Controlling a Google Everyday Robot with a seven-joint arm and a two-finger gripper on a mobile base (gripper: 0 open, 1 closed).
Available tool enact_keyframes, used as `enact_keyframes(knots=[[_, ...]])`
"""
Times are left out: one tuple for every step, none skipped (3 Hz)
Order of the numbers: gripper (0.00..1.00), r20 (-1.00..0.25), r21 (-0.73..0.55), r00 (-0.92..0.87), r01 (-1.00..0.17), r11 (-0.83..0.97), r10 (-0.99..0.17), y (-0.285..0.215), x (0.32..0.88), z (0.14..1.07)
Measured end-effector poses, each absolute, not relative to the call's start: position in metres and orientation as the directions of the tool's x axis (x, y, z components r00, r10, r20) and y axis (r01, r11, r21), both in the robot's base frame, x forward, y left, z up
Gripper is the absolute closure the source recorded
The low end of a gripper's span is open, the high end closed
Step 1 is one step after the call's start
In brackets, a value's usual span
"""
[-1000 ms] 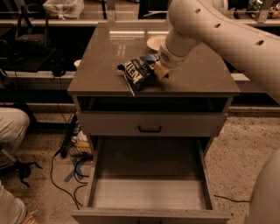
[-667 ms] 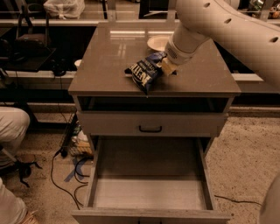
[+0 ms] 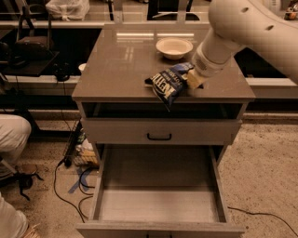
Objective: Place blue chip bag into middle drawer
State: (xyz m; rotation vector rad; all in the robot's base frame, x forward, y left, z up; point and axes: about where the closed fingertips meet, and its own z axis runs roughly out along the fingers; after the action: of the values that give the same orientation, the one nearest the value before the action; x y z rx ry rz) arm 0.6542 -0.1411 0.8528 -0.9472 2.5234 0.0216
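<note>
Nearest to us the drawer (image 3: pixel 158 204) stands pulled out of the cabinet, as it did a moment ago, and we see its grey floor from wall to wall. Above it sits a closed drawer front (image 3: pixel 159 130) with a black handle (image 3: pixel 159 136), and above that a dark open slot under the tabletop (image 3: pixel 116 69).

The change is in the bag (image 3: pixel 168 84). Earlier it was further left on the tabletop, in front and to the left of the bowl (image 3: pixel 174 47); now it has come to the front edge, and its lower corner hangs over that edge. The gripper (image 3: pixel 192 78) has moved right with it, and its fingers (image 3: pixel 194 80) are clamped on the bag's right end. The bowl, half hidden by the arm (image 3: pixel 242 23) before, now shows whole and well apart from the bag.

The bag is still over the tabletop, not over the drawer; the front edge lies under it, with the closed front below.

On the floor to the left we see cables (image 3: pixel 70 186) and a person's knee (image 3: pixel 11 135). Far back a plastic sack (image 3: pixel 67 8) rests on a bench.
</note>
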Motion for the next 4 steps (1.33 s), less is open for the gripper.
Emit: enact_keyframes(knots=[[1.00,-0.347,-0.123,-0.763,-0.540,0.833,-0.546,-0.207,0.596,0.842],[1.00,-0.271,-0.063,-0.861,-0.430,0.900,-0.430,-0.268,0.530,0.821],[1.00,-0.233,-0.028,-0.890,-0.397,0.917,-0.392,-0.290,0.503,0.810],[1.00,-0.232,-0.028,-0.890,-0.397,0.917,-0.392,-0.290,0.503,0.809]])
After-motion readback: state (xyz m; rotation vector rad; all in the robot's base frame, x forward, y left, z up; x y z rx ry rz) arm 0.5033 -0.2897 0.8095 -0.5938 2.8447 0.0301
